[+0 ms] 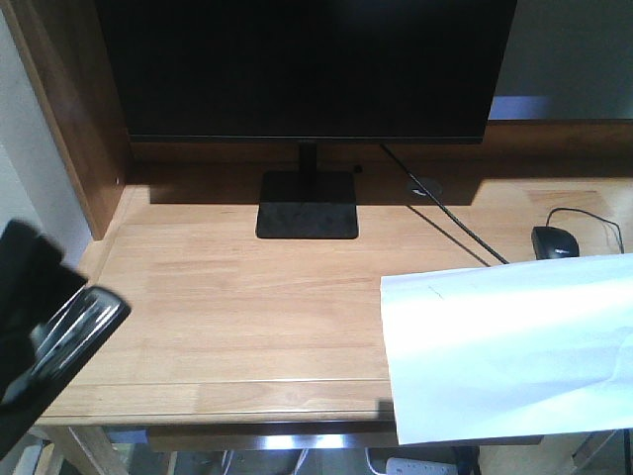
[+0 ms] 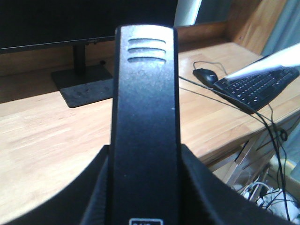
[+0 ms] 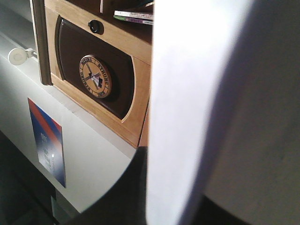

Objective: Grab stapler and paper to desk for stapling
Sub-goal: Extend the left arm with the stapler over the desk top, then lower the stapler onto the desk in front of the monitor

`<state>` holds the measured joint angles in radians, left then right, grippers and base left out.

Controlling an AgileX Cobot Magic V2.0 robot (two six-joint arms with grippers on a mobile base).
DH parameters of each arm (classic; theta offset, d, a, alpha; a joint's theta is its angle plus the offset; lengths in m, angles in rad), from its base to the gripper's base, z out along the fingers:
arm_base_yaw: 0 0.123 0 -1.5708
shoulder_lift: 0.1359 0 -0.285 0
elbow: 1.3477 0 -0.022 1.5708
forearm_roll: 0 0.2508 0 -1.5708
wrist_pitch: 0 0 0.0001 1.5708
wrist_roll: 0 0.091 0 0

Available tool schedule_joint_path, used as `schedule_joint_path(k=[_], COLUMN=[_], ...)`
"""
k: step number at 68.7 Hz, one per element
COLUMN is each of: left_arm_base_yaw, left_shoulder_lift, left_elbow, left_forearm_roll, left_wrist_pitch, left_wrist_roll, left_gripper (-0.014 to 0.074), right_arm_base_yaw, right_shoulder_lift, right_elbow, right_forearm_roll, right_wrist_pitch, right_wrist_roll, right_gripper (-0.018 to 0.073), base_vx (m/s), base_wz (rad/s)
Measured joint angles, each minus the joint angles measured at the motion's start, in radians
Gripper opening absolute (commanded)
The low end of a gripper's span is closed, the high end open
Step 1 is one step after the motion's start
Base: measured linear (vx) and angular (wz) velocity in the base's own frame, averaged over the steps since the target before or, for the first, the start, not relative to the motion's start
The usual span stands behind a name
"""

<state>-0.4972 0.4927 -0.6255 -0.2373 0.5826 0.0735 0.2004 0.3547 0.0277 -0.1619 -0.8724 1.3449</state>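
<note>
Behind the monitor stand (image 1: 307, 206) rises a dark monitor (image 1: 307, 64); the stand sits at the back of the light-wood desk (image 1: 237, 317), with a darker wooden panel (image 1: 74, 109) to its left. Right of the stand a black cable (image 1: 445, 213) runs forward across the desk top; further right lies a black mouse (image 1: 555, 240), and just beyond it, away from the stand, a black keyboard (image 2: 260, 84). The paper (image 1: 514, 346) hangs tilted over that keyboard, well right of the stand, hiding it in the front view and overhanging the desk's near rim. Past the paper, the right wrist view shows a wooden cabinet (image 3: 136, 51) with a dark panel, a round badge (image 3: 96, 76) on it, and a blue and red poster (image 3: 47, 145) on the white wall (image 3: 93, 159) below. Lettering round the badge, print on the poster and a white label (image 2: 145, 220) at the stapler's cut-off near end are too small or blurred to read. Left and forward of the stand, over the desk's near left corner, the left gripper (image 2: 145, 192) is clamped on the stapler (image 2: 145, 103): black fingers (image 2: 98, 187) flank its body on both sides, and its ribbed end points just right of the stand. The right gripper (image 3: 139, 187) grips the paper; one dark finger (image 3: 124, 201) lies against the sheet's lower left edge, the other is hidden
</note>
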Motion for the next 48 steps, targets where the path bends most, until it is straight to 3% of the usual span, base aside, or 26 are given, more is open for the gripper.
schedule_joint_path(k=[29, 48], left_arm_base_yaw=[0.0, 0.0], left_shoulder_lift=[0.559, 0.891], left_elbow=[-0.314, -0.478], left_forearm_roll=[-0.006, -0.084], left_wrist_pitch=[-0.015, -0.011], left_wrist_roll=[0.17, 0.321], left_gripper=[-0.0007, -0.0007], right_arm_base_yaw=[0.0, 0.0], right_shoulder_lift=[0.0, 0.0], right_elbow=[0.0, 0.0], right_forearm_roll=[0.0, 0.0], right_wrist_pitch=[0.0, 0.0], right_wrist_roll=[0.0, 0.0], right_gripper=[-0.0002, -0.0002], base_vx=[0.0, 0.0], base_wz=[0.0, 0.0])
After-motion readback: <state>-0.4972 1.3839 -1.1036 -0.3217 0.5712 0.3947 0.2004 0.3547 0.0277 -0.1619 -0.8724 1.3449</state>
